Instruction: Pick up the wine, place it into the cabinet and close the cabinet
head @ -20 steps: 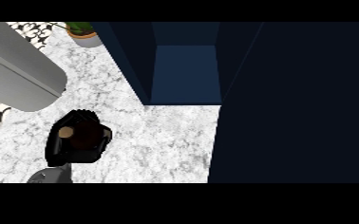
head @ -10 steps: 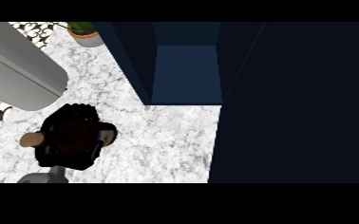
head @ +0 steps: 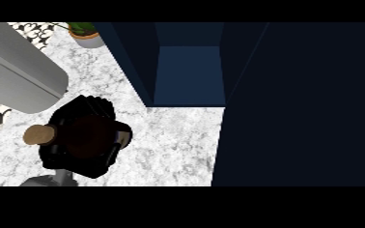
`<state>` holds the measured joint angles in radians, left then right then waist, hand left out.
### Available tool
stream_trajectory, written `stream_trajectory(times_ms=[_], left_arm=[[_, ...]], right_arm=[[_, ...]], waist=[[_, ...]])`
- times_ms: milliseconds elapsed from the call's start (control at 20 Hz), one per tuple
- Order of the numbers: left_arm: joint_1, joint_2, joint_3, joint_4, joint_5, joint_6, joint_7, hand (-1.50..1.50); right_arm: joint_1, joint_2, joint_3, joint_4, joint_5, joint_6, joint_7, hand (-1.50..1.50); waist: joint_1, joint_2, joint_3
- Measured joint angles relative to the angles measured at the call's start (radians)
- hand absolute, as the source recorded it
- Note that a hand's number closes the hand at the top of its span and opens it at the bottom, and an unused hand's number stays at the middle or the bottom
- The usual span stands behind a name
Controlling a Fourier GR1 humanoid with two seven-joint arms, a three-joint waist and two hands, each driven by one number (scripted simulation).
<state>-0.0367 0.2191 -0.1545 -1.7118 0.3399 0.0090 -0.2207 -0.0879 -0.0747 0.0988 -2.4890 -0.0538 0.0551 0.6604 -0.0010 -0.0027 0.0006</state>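
Observation:
My left hand shows at the lower left over the marble counter, its black fingers curled round the wine bottle. Only the bottle's tan cork top sticks out at the hand's left side; the dark body is mostly hidden inside the grip. The dark blue cabinet stands open up and to the right of the hand, its inner floor bare. My right hand shows nowhere.
A wide dark panel of the cabinet fills the right side. A big grey rounded body crosses the upper left corner. A small potted plant stands at the back by patterned tiles.
The hand with the bottle has shifted slightly, and the cork top still shows at its left side.

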Motion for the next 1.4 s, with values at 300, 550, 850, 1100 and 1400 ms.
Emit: stream_trajectory(times_ms=[300,550,850,1100,1400], left_arm=[[-0.050,-0.077,-0.101,-0.136,-0.060,0.099,0.156,1.50],[-0.161,-0.157,-0.146,-0.134,-0.113,0.177,0.257,1.50],[-0.258,-0.204,-0.197,-0.095,-0.147,0.286,0.301,1.50],[-0.384,-0.214,-0.237,-0.034,-0.181,0.404,0.340,1.50],[-0.470,-0.218,-0.273,0.061,-0.182,0.502,0.315,1.50]], right_arm=[[-0.003,0.008,0.014,0.000,0.000,-0.003,0.011,-1.50],[0.018,0.021,0.018,0.006,0.000,0.003,-0.023,-1.50],[0.052,0.019,0.006,0.002,-0.006,0.026,-0.042,-1.50],[0.033,0.011,-0.014,0.003,-0.010,0.032,-0.029,-1.50],[0.067,0.025,0.014,0.000,-0.010,0.042,-0.053,-1.50]], waist=[[-0.002,0.000,0.000],[-0.005,0.001,0.000],[-0.007,0.001,0.000],[-0.008,0.002,0.000],[-0.010,0.002,0.000]])
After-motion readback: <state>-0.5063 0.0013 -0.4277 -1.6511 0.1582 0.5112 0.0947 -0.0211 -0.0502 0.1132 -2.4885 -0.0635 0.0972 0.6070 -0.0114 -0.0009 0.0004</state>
